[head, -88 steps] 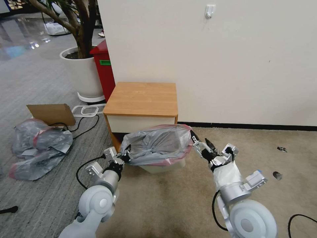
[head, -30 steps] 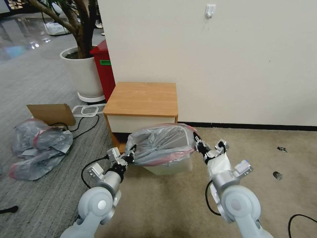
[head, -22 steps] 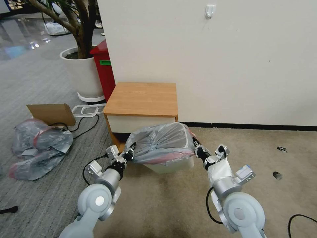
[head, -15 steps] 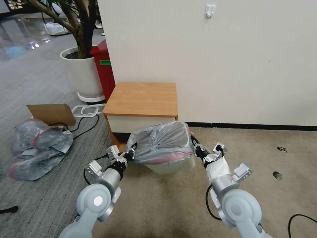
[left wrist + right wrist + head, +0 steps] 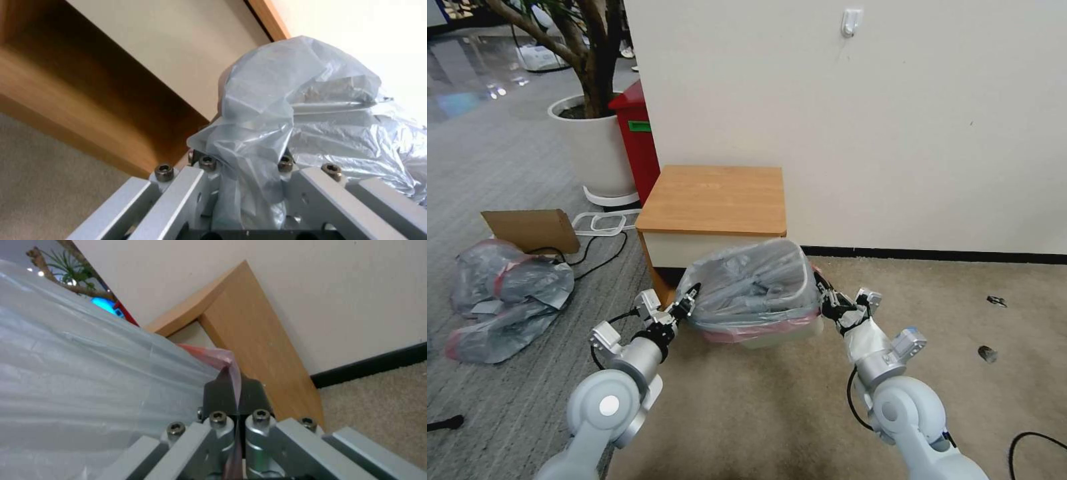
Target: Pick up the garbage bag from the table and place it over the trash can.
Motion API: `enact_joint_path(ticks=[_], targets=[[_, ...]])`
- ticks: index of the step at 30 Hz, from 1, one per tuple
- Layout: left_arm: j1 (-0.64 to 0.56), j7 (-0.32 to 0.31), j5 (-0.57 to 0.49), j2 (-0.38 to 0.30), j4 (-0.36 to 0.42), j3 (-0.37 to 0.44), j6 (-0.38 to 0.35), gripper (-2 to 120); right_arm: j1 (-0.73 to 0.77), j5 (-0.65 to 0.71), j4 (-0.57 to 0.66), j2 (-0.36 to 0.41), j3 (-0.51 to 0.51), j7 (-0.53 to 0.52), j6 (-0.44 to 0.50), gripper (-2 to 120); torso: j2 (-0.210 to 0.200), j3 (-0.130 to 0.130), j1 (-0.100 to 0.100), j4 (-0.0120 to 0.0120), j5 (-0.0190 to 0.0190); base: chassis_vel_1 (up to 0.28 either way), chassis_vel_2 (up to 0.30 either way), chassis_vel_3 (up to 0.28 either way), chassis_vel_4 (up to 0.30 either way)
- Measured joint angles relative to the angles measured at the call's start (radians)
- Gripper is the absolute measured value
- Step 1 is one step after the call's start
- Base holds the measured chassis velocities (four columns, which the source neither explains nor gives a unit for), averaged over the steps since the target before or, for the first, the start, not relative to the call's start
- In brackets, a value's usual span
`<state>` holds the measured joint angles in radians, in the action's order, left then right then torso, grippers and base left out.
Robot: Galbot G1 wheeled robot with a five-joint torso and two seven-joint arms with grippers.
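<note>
Pinching opposite edges of the bag point(image 5: 747, 283), both grippers hold it stretched over the bin point(image 5: 780, 335) in front of the table point(image 5: 714, 200). Left gripper point(image 5: 686, 303) clamps bunched grey plastic; right gripper point(image 5: 825, 298) has its jaws pressed together on the pink rim band. Bag covers the bin's top.

Red bin with green label point(image 5: 637, 143) stands against the wall corner, white plant pot point(image 5: 592, 148) just beside it, cardboard sheet point(image 5: 532, 230) and heap of grey bags point(image 5: 504, 300) on carpet nearer than it.
</note>
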<state>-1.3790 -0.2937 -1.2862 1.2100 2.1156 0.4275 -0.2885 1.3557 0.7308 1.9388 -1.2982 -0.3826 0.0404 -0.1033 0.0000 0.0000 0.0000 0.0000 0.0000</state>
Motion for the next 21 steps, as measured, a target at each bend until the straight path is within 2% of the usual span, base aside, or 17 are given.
enact_joint_path(ticks=[10,21], targets=[[-0.005,0.004,-0.02,-0.006,0.011,0.009,-0.011,7,-0.06,-0.022,-0.089,-0.01,0.008,-0.004,-0.007,0,0.0,0.0,0.0,0.0,0.0,0.0,0.0,0.0,0.0],[0.01,0.013,-0.037,-0.013,0.0,0.01,-0.025,7,-0.05,-0.042,-0.093,-0.012,-0.003,-0.016,-0.016,3,0.0,0.0,0.0,0.0001,0.0001,0.0,0.0,0.0,0.0]])
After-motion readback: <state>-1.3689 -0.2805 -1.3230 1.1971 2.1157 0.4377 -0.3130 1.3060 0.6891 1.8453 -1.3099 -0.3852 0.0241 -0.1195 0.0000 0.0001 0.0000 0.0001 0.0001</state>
